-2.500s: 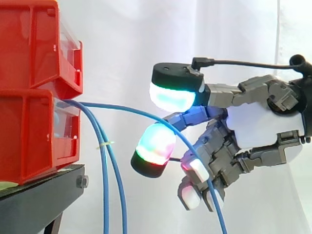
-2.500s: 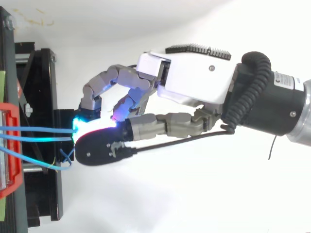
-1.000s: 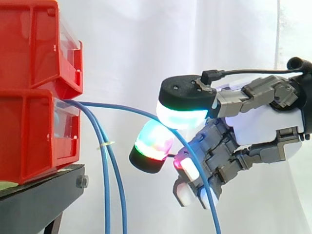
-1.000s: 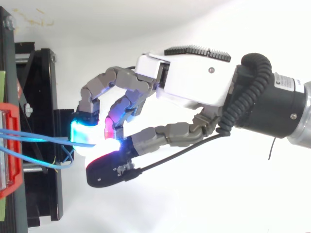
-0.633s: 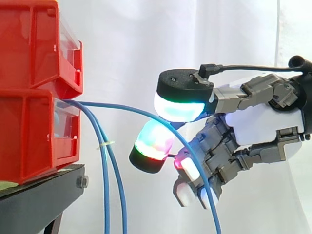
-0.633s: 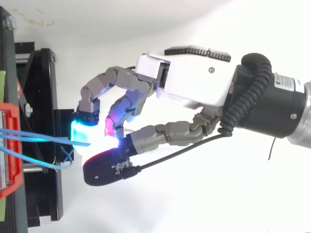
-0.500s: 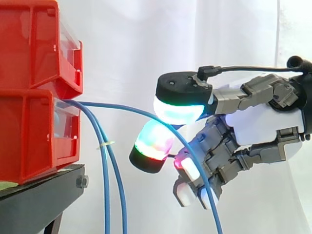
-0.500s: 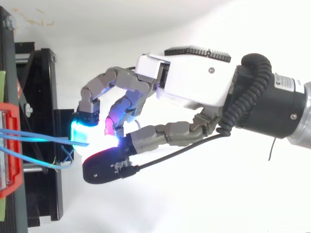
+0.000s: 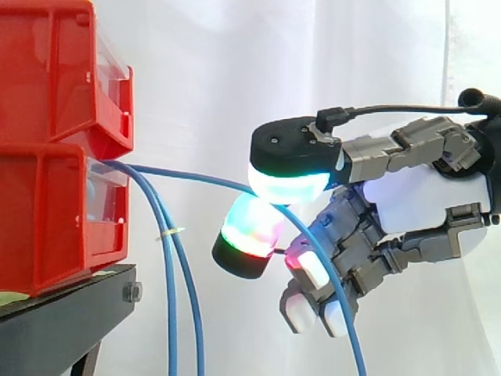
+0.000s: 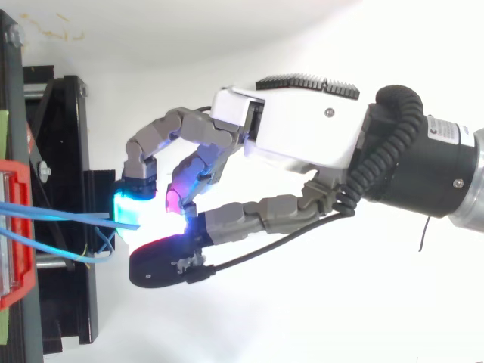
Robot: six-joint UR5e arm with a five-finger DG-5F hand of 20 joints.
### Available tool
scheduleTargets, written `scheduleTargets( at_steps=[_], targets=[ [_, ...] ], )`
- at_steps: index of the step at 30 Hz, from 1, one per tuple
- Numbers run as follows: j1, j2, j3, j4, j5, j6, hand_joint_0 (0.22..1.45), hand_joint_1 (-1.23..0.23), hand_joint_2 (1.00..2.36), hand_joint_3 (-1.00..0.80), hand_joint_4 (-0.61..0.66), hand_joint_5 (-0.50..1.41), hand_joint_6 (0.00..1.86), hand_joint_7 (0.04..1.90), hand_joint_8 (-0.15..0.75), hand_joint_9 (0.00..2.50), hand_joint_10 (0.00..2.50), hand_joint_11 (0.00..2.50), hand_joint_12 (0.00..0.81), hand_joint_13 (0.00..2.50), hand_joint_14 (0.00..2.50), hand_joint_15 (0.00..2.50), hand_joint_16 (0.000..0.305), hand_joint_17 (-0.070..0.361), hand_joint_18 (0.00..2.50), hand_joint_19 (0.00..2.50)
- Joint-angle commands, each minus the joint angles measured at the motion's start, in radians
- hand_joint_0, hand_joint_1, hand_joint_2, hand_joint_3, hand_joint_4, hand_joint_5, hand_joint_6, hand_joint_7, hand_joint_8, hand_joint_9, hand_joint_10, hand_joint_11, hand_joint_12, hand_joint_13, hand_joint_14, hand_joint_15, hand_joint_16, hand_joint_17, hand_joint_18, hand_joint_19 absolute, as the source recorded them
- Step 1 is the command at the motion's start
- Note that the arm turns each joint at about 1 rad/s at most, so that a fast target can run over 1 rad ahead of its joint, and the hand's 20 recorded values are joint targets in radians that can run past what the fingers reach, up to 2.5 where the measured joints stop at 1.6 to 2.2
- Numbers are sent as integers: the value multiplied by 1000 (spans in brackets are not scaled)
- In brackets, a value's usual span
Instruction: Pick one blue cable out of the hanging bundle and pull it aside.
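**Hand** [image 9: 427, 200]: enters from the right of the side view, with the palm shell of smooth white plastic and the finger links of grey, blocky segments. In the top view the hand [image 10: 302, 125] reaches left toward the stand, its fingers bent at every link. The thumb lies uppermost in the side view, its black-capped pad glowing cyan-green. A finger pad [image 9: 250, 235] glowing green, pink and red sits just below and to the left of it. The remaining fingers curl down under the palm, tipped red and white.

**Grasp:** closed in a pinch, with thumb pad above and finger pad below.

**Blue cable** [image 9: 180, 171]: thin, round and smooth-sheathed. It leaves the lower bin, arcs right to the pinch, passes between the two pads, then drops toward the bottom edge in front of the curled fingers. It stands well apart from the bundle. In the top view the blue cable [image 10: 68, 215] runs straight from the bin to the glowing pads.

**Hanging bundle** [image 9: 169, 313]: blue strands falling close together beside the stand, held by a pale cable tie [image 9: 168, 232].

**Red bins** [image 9: 55, 70]: two, stacked, of rigid glossy plastic with clear fronts.

**Black stand** [image 9: 55, 313]: matte, bolted.

**White curtain** [image 9: 235, 78]: soft vertical folds.
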Motion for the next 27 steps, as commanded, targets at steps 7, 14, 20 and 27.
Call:
scheduleTargets(
  at_steps=[7, 14, 20, 27],
  targets=[
    [3, 26, 0, -89, -14, 31, 607, -813, 1029, -48, 52, -114, 934, 1038, 283, 1108, 22, 828, 359, 885, 24, 690, 46, 103, 756, 739],
    [9, 41, 0, -124, -14, 133, 599, -804, 1028, -46, 71, -112, 932, 1051, 288, 1108, 22, 825, 363, 879, 23, 695, 46, 103, 750, 740],
    [12, 40, 0, -127, -16, 317, 599, -809, 1027, -47, 85, -110, 931, 1055, 294, 1110, 20, 821, 366, 879, 24, 692, 47, 105, 753, 729],
    [12, 40, -29, -121, -14, 356, 599, -810, 1026, -43, 91, -108, 930, 1049, 297, 1113, 22, 813, 371, 882, 25, 692, 47, 106, 756, 735]
  ],
)
